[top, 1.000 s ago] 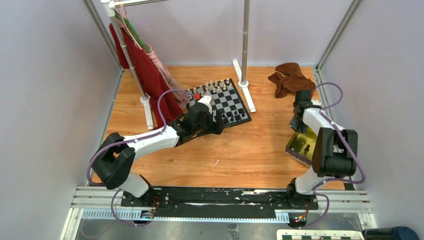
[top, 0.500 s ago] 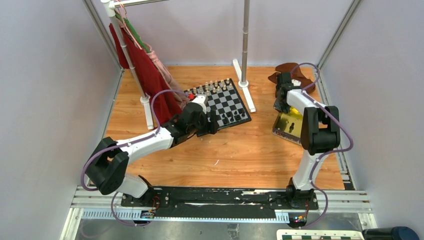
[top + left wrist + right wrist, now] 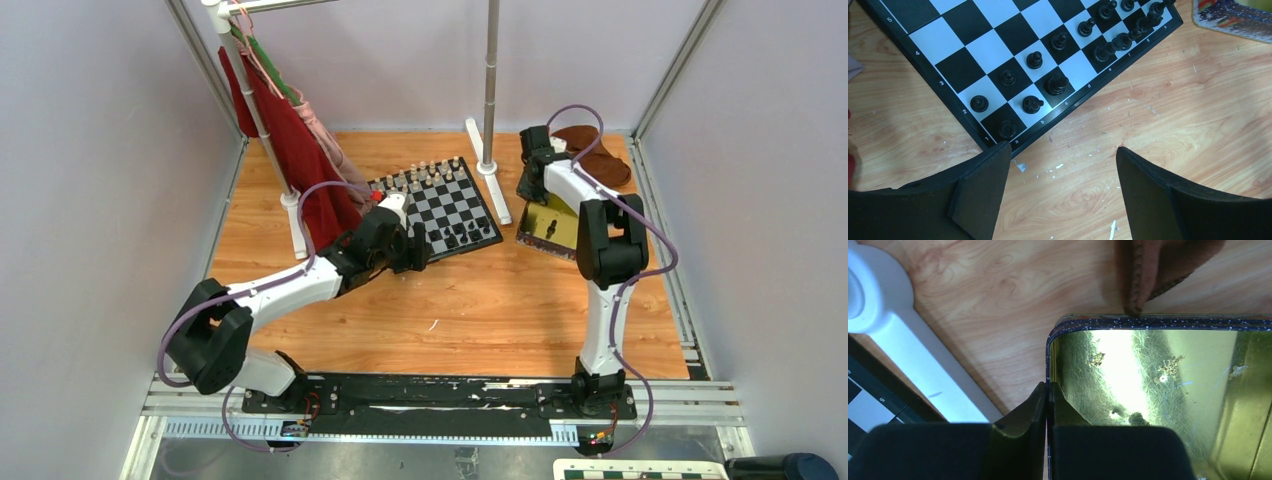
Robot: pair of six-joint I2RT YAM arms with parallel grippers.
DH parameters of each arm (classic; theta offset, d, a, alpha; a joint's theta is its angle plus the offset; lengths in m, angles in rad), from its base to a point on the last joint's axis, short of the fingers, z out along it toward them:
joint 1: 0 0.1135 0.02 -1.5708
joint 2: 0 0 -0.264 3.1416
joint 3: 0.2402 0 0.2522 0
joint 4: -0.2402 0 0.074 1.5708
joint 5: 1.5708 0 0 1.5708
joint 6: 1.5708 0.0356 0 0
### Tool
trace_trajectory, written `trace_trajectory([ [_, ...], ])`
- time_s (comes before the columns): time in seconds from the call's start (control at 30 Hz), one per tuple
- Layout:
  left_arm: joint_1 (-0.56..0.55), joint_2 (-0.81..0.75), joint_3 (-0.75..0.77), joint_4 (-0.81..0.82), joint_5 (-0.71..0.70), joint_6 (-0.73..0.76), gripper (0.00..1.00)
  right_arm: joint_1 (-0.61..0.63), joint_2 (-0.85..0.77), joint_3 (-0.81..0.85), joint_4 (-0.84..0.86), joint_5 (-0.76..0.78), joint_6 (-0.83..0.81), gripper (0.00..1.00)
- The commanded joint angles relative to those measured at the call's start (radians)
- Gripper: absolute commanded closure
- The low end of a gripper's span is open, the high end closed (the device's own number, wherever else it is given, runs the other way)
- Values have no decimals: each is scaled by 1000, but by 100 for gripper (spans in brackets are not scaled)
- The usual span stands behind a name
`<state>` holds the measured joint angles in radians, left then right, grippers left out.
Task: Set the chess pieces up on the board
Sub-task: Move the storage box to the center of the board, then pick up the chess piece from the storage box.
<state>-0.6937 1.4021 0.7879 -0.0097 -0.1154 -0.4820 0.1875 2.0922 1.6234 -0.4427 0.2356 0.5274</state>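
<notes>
The right arm is swinging in now, and the gold tin (image 3: 540,215) comes with it: a second ago it sat well out to the right of the board (image 3: 440,205) and nearer the arm bases, and now it rests just off the board's right edge. The right gripper (image 3: 1048,390) is clamped on the tin's speckled rim near a corner, jaws pinched together with the wall between them. A lone dark piece (image 3: 550,228) seems to be riding inside the tin, too small to name. The brown cloth (image 3: 590,140) lies further right of the board, and the white stand foot (image 3: 898,340) sits between tin and board. The left gripper (image 3: 1063,152) has crept a touch closer and hovers at the board's near-left corner, jaws wide apart, holding nothing. On the board, the black pieces (image 3: 1058,84) fill the two near rows, though one back-row square looks bare, and the cream pieces (image 3: 425,172) line the far side. My read: the supply is being dragged within reach so the last pieces can go down
</notes>
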Motion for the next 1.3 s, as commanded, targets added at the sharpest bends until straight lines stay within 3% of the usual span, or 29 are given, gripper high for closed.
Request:
trace_trajectory([
  [0.0, 10, -40, -8, -30, -19, 18, 18, 43, 45, 46, -49, -1, 30, 100],
  [0.2, 10, -65, -12, -51, -29, 19, 18, 55, 65, 83, -56, -1, 21, 100],
  [0.3, 10, -80, -19, -58, -30, 13, 17, 55, 51, 75, -56, -7, -3, 87],
  [0.43, 10, -93, -28, -67, -26, 7, 17, 55, 17, 53, -51, -1, -76, 57],
  [0.57, 10, -101, -33, -76, -23, 2, 17, 55, -40, 26, -29, 9, -156, 41],
  [1.0, 10, -165, -28, -142, -72, 11, 17, 55, -299, -108, -43, 60, -233, 42],
  [1.27, 10, -232, -88, -155, -71, -52, 17, 55, -456, -325, -37, 100, -225, 46],
])
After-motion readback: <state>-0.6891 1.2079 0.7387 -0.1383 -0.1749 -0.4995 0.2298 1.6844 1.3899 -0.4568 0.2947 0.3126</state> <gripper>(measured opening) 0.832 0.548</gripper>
